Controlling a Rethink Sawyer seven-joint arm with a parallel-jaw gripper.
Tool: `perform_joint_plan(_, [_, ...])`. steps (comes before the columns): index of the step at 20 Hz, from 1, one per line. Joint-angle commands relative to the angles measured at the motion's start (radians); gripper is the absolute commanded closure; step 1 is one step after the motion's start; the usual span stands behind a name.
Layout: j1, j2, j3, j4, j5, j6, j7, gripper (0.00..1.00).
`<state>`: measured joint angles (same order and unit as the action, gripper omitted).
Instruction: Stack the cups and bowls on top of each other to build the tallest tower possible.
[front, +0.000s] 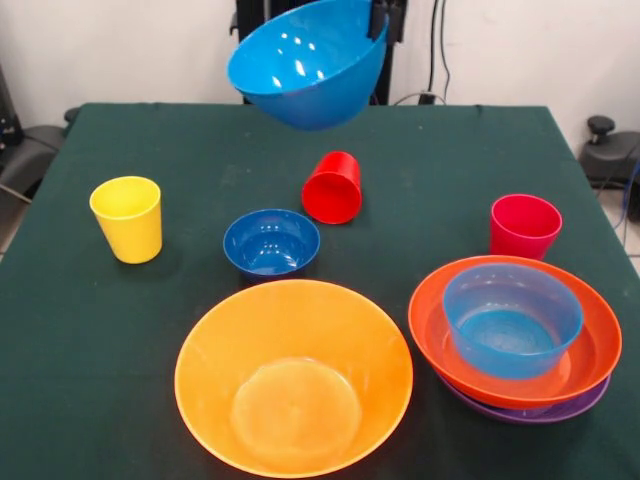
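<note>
Pinching a glossy blue plastic bowl (308, 65) aloft, the gripper (378, 22) leaves three nested bowls (515, 335) built, cups and others unstacked.

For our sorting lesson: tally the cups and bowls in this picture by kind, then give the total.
Cups: 3: yellow cup, red cup on its side, pinkish-red cup.
Bowls: 6: lifted blue bowl, small dark blue bowl, orange bowl, light blue bowl, red-orange bowl, purple bowl.
Total: 9
</note>
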<state>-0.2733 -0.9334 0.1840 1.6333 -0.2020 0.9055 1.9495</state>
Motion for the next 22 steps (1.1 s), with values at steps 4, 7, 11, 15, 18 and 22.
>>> perform_joint_plan(4, [0.088, 0.17, 0.032, -0.262, 0.028, 0.139, 0.165, 1.0])
perform_joint_plan(7, [0.109, 0.22, 0.033, -0.354, 0.042, 0.199, 0.164, 1.0])
perform_joint_plan(11, [0.144, 0.279, 0.024, -0.459, 0.054, 0.244, 0.183, 1.0])
perform_joint_plan(15, [0.178, 0.322, 0.009, -0.521, 0.062, 0.25, 0.203, 1.0])
perform_joint_plan(18, [0.197, 0.358, 0.001, -0.563, 0.062, 0.246, 0.199, 1.0])
perform_joint_plan(22, [0.222, 0.421, -0.009, -0.637, 0.072, 0.239, 0.229, 1.0])
